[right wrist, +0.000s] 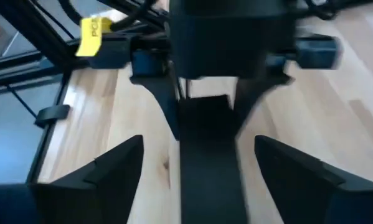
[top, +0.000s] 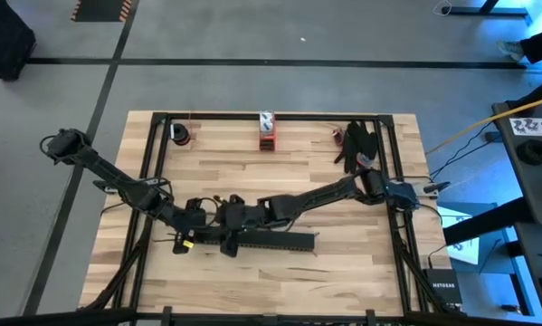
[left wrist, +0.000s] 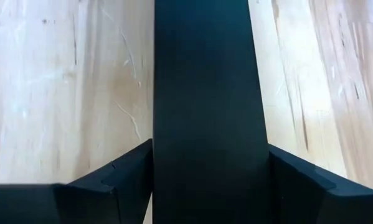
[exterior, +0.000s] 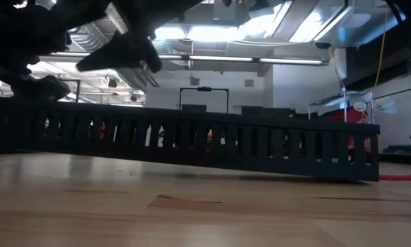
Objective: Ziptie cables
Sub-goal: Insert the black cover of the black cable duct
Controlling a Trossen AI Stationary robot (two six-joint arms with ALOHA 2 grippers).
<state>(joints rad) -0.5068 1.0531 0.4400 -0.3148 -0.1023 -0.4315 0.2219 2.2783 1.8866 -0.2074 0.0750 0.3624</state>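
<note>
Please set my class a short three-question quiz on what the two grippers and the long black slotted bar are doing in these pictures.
1. True or false: the slotted bar lies flat on the table.
2. Which gripper is closed on the bar? A: left gripper. B: right gripper. C: neither.
3. In one word, how do the right gripper's fingers stand?

Key
1. False: in the low view one end is raised and the other rests on the wood.
2. A: its fingers press both sides of the bar.
3. Open: one finger on each side of the bar, with a gap on both sides.
</note>
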